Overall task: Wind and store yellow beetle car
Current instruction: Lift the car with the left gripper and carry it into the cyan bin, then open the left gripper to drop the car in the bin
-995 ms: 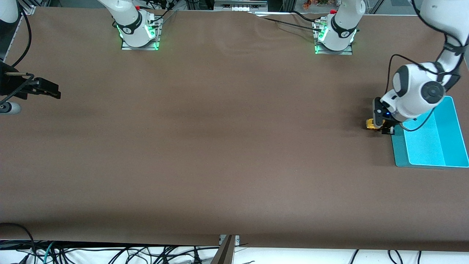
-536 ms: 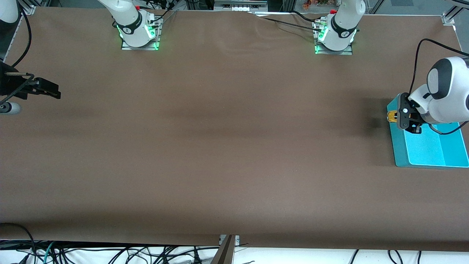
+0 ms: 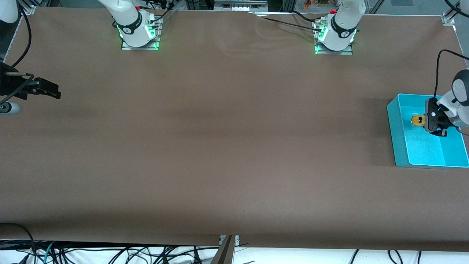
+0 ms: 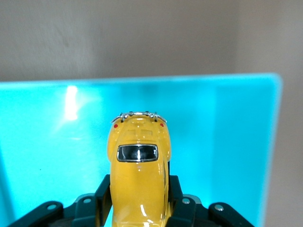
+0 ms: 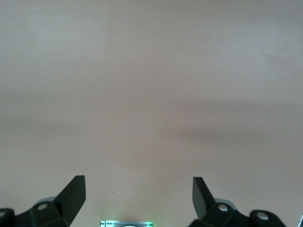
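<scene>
- The left gripper, clamped on the tiny bright yellow beetle-shaped toy car, has travelled toward three o'clock, from the brown table beside the turquoise plastic bin to over its floor.

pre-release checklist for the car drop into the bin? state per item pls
1. Grip: left gripper shut on the yellow beetle car, fingers on both its sides. Ok.
2. Position: car is over the teal bin, inside its rim in the front view. Ok.
3. Bin interior: nothing seen inside it. Ok.
4. Drop height: car is in the air; gap to the bin floor unclear. Cannot tell.
5. Wound state: nothing visible shows whether the car is wound. Cannot tell.
6. Right gripper: open, waiting over bare table at the right arm's end. Ok.
</scene>
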Controlling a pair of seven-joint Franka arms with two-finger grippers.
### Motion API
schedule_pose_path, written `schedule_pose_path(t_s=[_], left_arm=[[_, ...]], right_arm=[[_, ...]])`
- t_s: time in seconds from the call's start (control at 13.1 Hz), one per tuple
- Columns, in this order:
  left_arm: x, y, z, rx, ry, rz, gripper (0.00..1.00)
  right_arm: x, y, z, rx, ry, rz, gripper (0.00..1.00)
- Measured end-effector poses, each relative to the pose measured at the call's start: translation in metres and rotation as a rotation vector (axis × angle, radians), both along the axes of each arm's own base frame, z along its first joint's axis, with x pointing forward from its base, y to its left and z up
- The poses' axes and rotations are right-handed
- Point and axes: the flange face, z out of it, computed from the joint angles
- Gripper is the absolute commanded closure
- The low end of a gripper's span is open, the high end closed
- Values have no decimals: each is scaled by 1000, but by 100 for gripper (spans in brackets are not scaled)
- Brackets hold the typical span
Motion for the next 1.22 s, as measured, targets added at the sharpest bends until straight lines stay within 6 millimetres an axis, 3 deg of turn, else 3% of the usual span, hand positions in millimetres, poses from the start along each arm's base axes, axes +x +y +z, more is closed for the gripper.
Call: schedule_pose_path(t_s=[0.15,0.23,0.31,0.38,0.61,0.77,1.0,1.07,1.22], left_arm=[[1,11,-38,-12,-31,-27,87],[1,14,-53,-18,-37,-38,71],[0,17,-63,-22,-43,-46,12],[-2,21,-71,-26,-43,-51,0],[-1,30,-69,-21,-57,-45,0],[9,33,-45,-4,-84,-46,0],[17,27,36,30,-99,22,0],[21,14,69,38,-100,56,0],[39,-29,129,43,-89,129,0]], right_arm=[[0,0,0,0,1,0,0],[0,0,0,0,1,0,0],[0,0,-1,0,1,0,0],[0,0,-1,0,1,0,0],[0,0,-1,0,1,0,0],[0,0,-1,0,1,0,0],[0,0,-1,0,1,0,0],[0,0,-1,0,1,-1,0],[1,-1,-1,0,1,-1,0]])
